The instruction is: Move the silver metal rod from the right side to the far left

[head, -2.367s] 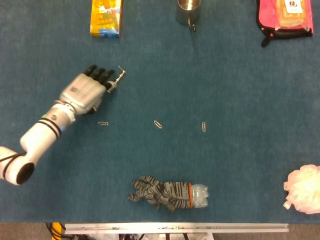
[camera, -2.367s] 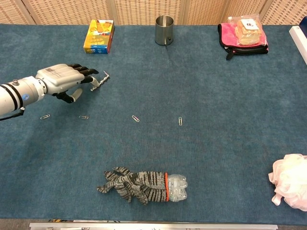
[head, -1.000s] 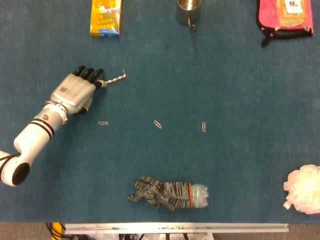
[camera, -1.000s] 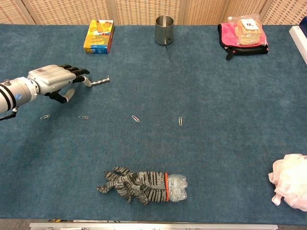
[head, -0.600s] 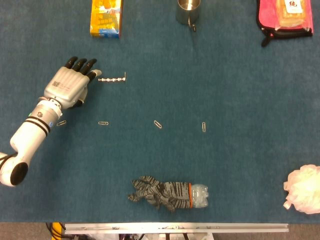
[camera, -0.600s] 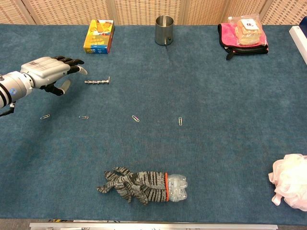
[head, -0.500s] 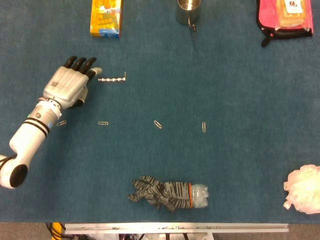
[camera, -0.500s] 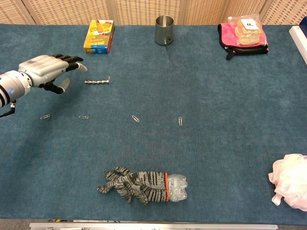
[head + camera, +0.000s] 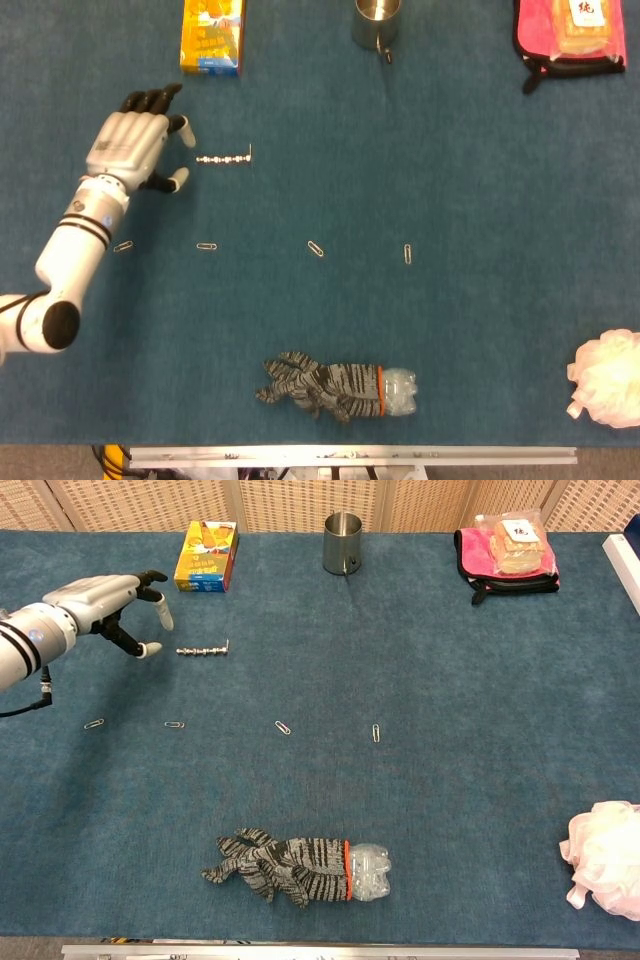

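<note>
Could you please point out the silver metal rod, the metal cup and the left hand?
silver metal rod (image 9: 223,159), head view, mid-shaft.
metal cup (image 9: 342,542), chest view, side wall.
left hand (image 9: 128,145), head view, back of hand.

Bright, even overhead light; soft shadows, sharp focus.

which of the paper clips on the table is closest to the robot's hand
The leftmost paper clip, lying just beside the left arm's wrist, below the left hand. The other three sit further right along the same row.

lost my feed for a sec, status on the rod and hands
Left robot hand open, clear of rod. Right hand not in view. Metal rod lying flat on table, left side. Nothing blocking it.
</note>
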`<action>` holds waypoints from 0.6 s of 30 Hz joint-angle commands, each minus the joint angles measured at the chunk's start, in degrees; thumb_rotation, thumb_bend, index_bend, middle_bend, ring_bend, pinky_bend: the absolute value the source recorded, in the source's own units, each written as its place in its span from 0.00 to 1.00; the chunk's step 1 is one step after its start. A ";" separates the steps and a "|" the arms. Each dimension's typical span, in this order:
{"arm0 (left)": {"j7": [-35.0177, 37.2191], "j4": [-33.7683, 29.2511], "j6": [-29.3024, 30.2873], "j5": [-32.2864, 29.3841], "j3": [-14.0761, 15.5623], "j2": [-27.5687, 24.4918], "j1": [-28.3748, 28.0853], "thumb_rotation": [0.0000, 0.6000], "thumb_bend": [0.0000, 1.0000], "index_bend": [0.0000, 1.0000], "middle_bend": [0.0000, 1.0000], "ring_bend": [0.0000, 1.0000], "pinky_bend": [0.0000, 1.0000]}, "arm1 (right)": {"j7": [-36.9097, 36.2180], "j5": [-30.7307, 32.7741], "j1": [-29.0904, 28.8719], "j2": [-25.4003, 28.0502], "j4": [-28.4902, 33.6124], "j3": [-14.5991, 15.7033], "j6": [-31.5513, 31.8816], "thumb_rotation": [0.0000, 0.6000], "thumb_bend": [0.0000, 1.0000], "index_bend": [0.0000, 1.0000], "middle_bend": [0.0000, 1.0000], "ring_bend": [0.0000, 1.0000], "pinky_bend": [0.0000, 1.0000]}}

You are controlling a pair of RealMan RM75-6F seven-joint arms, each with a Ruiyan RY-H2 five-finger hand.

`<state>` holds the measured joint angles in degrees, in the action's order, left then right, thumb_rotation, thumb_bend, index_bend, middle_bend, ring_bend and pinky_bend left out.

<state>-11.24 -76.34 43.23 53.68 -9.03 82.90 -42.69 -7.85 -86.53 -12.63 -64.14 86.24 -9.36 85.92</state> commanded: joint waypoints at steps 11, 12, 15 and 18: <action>0.71 3.04 6.33 4.50 -1.08 3.96 -0.30 1.00 0.29 0.49 0.59 0.47 0.53 | 0.26 0.03 0.29 0.39 0.56 -0.09 0.46 1.00 0.09 0.47 0.40 0.32 0.40; 1.04 3.36 6.55 5.30 -0.95 4.09 -0.25 1.00 0.29 0.48 0.74 0.59 0.61 | 0.27 0.03 0.27 0.41 0.59 -0.11 0.44 1.00 0.09 0.47 0.40 0.32 0.40; 2.87 4.46 7.10 7.82 -0.73 4.58 -0.11 1.00 0.29 0.46 0.96 0.78 0.75 | 0.34 0.03 0.20 0.40 0.65 -0.13 0.34 1.00 0.09 0.47 0.40 0.32 0.40; 4.58 5.40 6.72 9.23 -0.67 4.83 -0.16 1.00 0.29 0.45 1.00 0.91 0.86 | 0.43 0.04 0.12 0.36 0.67 -0.13 0.19 1.00 0.09 0.47 0.40 0.32 0.40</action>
<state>-7.28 -71.48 50.07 62.42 -9.80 87.47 -42.89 -7.42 -86.49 -12.51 -63.77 86.91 -9.49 86.11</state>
